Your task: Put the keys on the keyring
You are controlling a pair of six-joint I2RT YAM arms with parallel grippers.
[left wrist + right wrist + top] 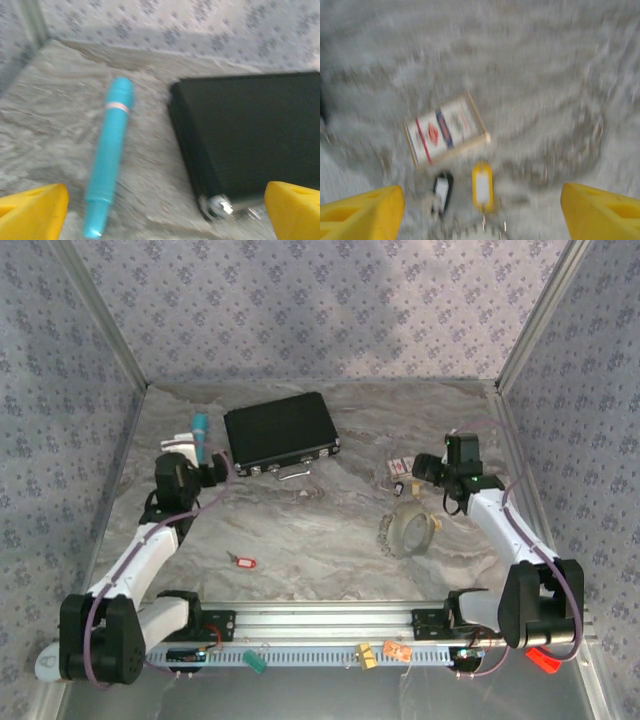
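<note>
Keys loose on the desk (320,525), keyring lying flat

A red-tagged key (242,561) lies alone near the front middle, well apart from the keyring (410,529), a pale round fob resting flat toward the right. In the blurred right wrist view, a dark-headed key (442,189) and a yellow-tagged key (482,185) lie side by side, not touching.

Robot test booth: patterned fabric walls (300,300), aluminium frame (100,315), marbled tabletop (320,535).
</note>
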